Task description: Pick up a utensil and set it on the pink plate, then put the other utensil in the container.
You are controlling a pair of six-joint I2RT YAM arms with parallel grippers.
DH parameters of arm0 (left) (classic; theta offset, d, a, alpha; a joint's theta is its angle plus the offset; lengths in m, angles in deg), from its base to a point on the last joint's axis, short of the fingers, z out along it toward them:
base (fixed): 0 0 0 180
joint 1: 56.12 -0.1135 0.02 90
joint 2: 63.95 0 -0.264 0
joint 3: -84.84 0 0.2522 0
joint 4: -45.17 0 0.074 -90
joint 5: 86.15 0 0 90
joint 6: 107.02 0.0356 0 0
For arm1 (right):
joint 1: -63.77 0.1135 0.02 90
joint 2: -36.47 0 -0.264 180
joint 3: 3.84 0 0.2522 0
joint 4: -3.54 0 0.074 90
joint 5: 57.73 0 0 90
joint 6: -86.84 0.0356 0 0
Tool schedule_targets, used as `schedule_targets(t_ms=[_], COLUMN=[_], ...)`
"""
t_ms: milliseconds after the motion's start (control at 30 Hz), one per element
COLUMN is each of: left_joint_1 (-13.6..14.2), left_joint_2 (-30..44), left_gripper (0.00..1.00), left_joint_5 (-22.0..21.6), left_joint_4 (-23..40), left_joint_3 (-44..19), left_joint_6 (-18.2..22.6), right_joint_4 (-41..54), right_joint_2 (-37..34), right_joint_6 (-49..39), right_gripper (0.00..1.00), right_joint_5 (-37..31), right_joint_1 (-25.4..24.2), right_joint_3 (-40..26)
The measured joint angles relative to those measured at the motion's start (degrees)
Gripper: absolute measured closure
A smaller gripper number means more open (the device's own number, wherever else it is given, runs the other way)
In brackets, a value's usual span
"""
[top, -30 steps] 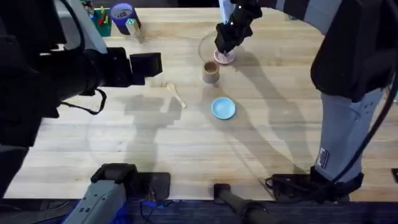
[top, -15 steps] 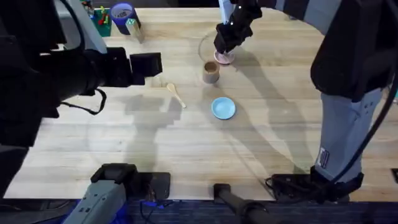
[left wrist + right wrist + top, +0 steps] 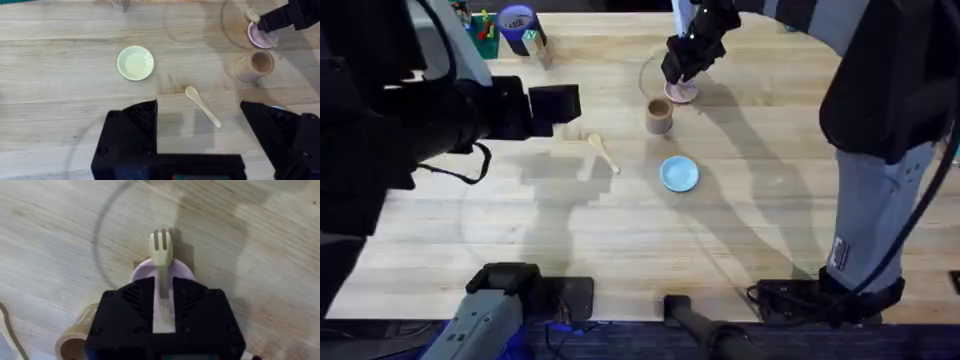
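My right gripper [image 3: 682, 62] is shut on the handle of the utensil [image 3: 161, 250], a slim pale wooden fork whose tines stick out past the fingers. It hovers over the pink plate [image 3: 682, 92] [image 3: 141, 273], at the table's far middle. The container [image 3: 659, 116] [image 3: 254, 66], a tan cup, stands just in front of that plate. The other utensil, a wooden spoon [image 3: 604, 153] [image 3: 202, 105], lies on the table left of the cup. Raised above the table to the spoon's left, my left gripper [image 3: 556, 104] [image 3: 200, 142] is open and holds nothing.
A light blue plate [image 3: 679, 173] sits in front of the cup. A pale yellow-green plate [image 3: 135, 63] lies to the left under the left arm. At the far left corner stand a purple-blue cup [image 3: 517, 22] and small items.
The right gripper with the fork has shifted slightly toward the far side over the pink plate. The left arm and the spoon have not moved.
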Motion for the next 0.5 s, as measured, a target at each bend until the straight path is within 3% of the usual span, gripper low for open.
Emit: schedule_targets(t_ms=[333,500], left_joint_1=[0.00,0.00], left_joint_2=[0.02,0.00], left_gripper=[0.009,0.009], left_joint_5=[0.00,0.00], left_joint_4=[0.00,0.00], left_joint_3=[0.00,0.00], left_joint_6=[0.00,0.00], right_joint_4=[1.26,3.74], right_joint_2=[0.00,0.00], right_joint_6=[0.00,0.03], right_gripper=[0.744,0.641], right_joint_5=[0.00,0.00], right_joint_1=[0.00,0.00], right_joint_3=[-3.38,-6.77])
